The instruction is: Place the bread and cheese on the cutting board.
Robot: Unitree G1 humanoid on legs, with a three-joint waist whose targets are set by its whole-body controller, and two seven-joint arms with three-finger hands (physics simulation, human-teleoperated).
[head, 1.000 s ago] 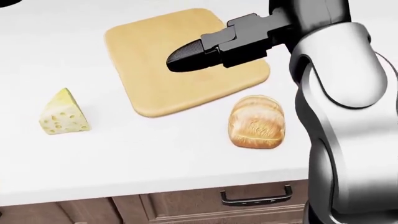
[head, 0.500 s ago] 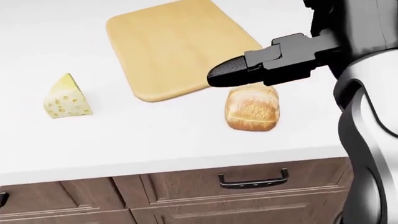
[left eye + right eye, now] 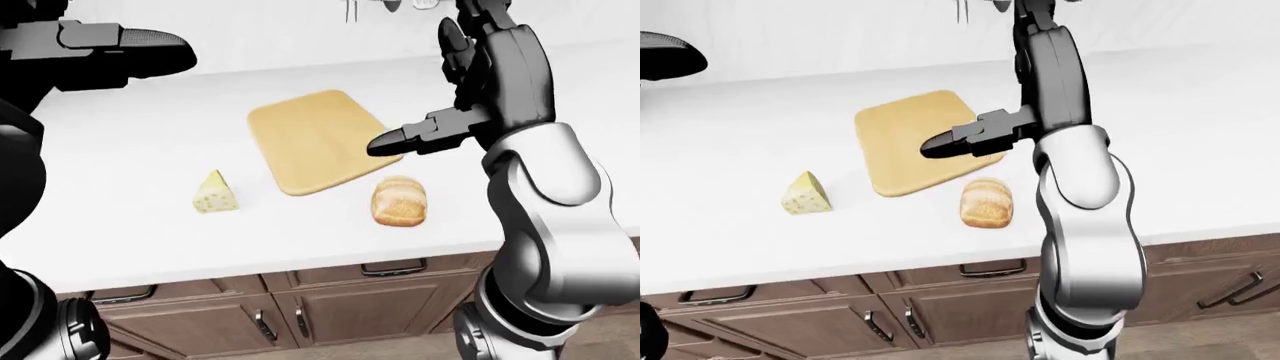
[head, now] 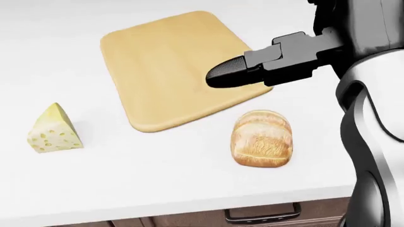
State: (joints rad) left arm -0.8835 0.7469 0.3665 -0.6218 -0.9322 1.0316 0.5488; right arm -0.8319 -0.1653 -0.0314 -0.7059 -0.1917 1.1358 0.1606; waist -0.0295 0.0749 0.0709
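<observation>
Right robot hand (image 4: 230,74), fingers perhaps extended, overlaps cutting board (image 4: 170,66).

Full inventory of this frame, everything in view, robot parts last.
cutting board: 1, tan wood, bare, centre of the white counter.
cheese: 1 wedge, pale yellow with holes, on the counter left of the board, apart from it.
bread: 1 loaf, golden brown, on the counter just below the board's lower right corner.
counter: 1, white.
cabinets: brown wood with dark handles, under the counter.
hanging utensils: metallic, top edge of left-eye view, cut off.
left hand: black, raised at upper left, empty.
right hand: black, hovering over the board's right edge, above the bread, empty.
</observation>
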